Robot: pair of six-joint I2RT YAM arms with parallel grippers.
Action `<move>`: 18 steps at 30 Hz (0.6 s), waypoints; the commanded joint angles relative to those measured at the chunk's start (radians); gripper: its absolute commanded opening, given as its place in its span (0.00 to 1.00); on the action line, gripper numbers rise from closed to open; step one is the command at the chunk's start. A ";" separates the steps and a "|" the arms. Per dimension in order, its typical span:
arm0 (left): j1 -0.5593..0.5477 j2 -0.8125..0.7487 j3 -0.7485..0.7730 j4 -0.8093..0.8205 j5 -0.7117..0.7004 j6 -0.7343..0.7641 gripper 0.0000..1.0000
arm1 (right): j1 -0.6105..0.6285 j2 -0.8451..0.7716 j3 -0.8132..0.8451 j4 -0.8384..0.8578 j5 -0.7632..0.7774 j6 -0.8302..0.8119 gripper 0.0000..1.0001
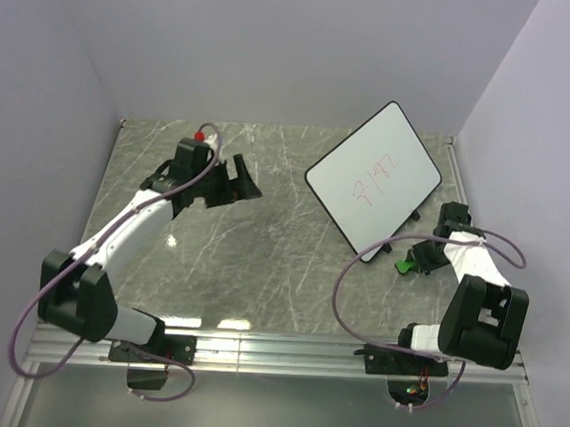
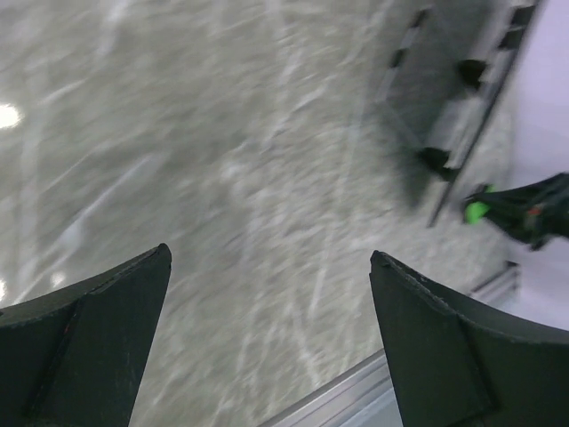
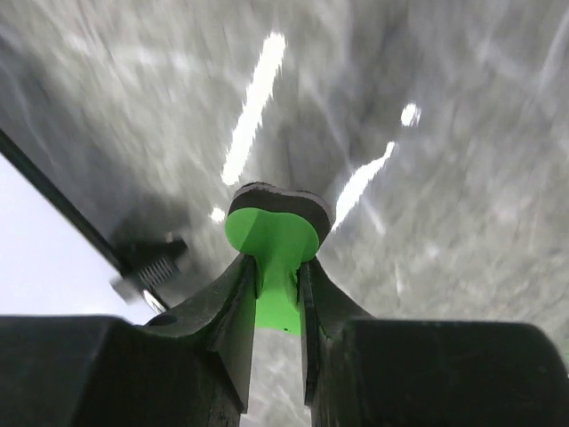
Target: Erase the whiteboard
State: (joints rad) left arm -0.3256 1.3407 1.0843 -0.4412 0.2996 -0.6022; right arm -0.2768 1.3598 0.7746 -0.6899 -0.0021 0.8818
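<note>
- The whiteboard point(image 1: 373, 177) stands on the right half of the table point(image 1: 263, 260), propped at a tilt on small black feet; red scribbles point(image 1: 375, 183) mark its middle.
- We judge it stiff, light and slick; standing on feet, it may skid or tip under a hard wipe, so pressure should be gentle.
- Our right gripper point(image 3: 277, 271) pinches the green eraser point(image 3: 271, 236) by its narrow waist, just beside the board's near edge.
- Our left gripper point(image 2: 267, 294) hangs wide and empty, well apart from the board; we would brace the black rim, never the written face.
</note>
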 commanded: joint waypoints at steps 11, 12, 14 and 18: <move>-0.179 0.519 0.443 0.432 0.245 -0.191 0.99 | 0.070 -0.310 -0.032 -0.189 -0.180 0.123 0.00; -0.187 0.544 0.457 0.433 0.245 -0.200 0.99 | 0.070 -0.332 -0.028 -0.197 -0.182 0.128 0.00; -0.197 0.607 0.489 0.481 0.240 -0.231 0.99 | 0.070 -0.399 -0.017 -0.209 -0.187 0.137 0.00; -0.204 0.698 0.531 0.561 0.272 -0.284 0.98 | 0.068 -0.519 -0.005 -0.270 -0.161 0.123 0.00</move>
State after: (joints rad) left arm -0.5316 2.0048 1.5539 0.0025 0.5247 -0.8272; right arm -0.2134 0.9134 0.7231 -0.8906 -0.1699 0.9977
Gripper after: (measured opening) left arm 0.985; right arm 0.275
